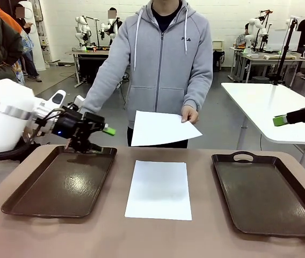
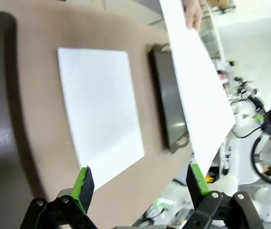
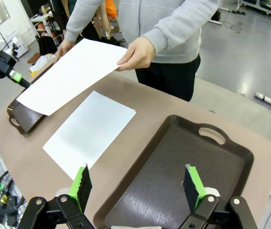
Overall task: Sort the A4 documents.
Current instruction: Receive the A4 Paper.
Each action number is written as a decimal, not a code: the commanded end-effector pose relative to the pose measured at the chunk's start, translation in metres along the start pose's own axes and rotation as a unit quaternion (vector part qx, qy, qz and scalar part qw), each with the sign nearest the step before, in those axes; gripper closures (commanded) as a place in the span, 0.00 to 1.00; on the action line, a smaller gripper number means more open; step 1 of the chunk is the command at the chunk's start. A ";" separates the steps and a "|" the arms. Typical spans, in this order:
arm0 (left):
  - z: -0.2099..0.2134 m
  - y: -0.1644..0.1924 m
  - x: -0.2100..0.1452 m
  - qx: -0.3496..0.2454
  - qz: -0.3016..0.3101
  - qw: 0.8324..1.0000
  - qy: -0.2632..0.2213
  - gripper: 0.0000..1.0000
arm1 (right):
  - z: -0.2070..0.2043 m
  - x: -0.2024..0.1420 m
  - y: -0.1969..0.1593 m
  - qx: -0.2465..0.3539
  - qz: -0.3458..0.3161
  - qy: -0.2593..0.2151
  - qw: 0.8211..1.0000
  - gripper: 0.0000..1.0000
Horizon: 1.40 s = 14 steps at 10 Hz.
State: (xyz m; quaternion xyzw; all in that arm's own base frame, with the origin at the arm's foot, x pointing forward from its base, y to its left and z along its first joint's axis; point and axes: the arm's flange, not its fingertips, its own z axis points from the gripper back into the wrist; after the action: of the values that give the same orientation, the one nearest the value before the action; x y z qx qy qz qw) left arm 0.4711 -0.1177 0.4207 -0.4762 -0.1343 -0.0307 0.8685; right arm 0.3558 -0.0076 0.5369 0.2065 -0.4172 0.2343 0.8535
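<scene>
While a hand (image 1: 190, 114) holds a blank sheet (image 1: 160, 128), hoodie (image 1: 163, 59) chest reads FILA

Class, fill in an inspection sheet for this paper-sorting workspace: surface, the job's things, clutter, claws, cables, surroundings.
Surface: brown table, with a left tray and a right tray, dark brown, both empty.
Job's things: one white sheet lies flat between the trays; a person holds a second sheet above the table's far edge.
Clutter: nothing seen.
Claws: left claw open, near the left tray's far edge; right claw open, raised by the right tray; neither holds anything.
Cables: a dark cable under the left arm's wrist.
Surroundings: a white table behind on the right; people farther off.
</scene>
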 end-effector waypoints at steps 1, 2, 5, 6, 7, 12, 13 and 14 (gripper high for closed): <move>-0.021 0.000 0.019 -0.039 0.003 0.999 -0.022 0.00 | 0.000 -0.001 -0.001 0.005 0.004 -0.001 1.000 0.00; -0.036 -0.002 0.028 -0.048 0.006 0.999 -0.025 0.00 | 0.000 -0.001 -0.001 0.005 0.004 -0.001 1.000 0.00; -0.071 -0.009 0.059 -0.087 0.010 0.996 -0.006 0.00 | 0.000 -0.001 -0.001 0.005 0.004 -0.001 1.000 0.00; -0.076 -0.011 0.065 -0.113 0.014 0.994 -0.002 0.00 | 0.000 -0.001 -0.001 0.005 0.004 -0.001 1.000 0.00; -0.085 -0.013 0.071 -0.143 0.020 0.990 0.010 0.00 | 0.000 -0.001 -0.001 0.005 0.004 -0.001 1.000 0.00; -0.113 -0.006 0.080 -0.210 0.059 0.975 0.048 0.00 | 0.000 -0.001 -0.001 0.005 0.004 -0.001 1.000 0.00; -0.120 -0.004 0.078 -0.214 0.065 0.973 0.050 0.00 | 0.000 -0.001 -0.001 0.005 0.004 -0.001 1.000 0.00; -0.123 -0.002 0.077 -0.221 0.074 0.971 0.052 0.00 | 0.000 -0.001 -0.001 0.005 0.004 -0.001 1.000 0.00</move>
State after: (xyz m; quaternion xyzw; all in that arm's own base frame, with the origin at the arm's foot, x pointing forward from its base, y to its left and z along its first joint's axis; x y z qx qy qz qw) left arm 0.5636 -0.2122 0.3790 -0.6471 -0.0427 -0.0248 0.7608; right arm 0.3558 -0.0076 0.5371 0.2063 -0.4172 0.2344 0.8535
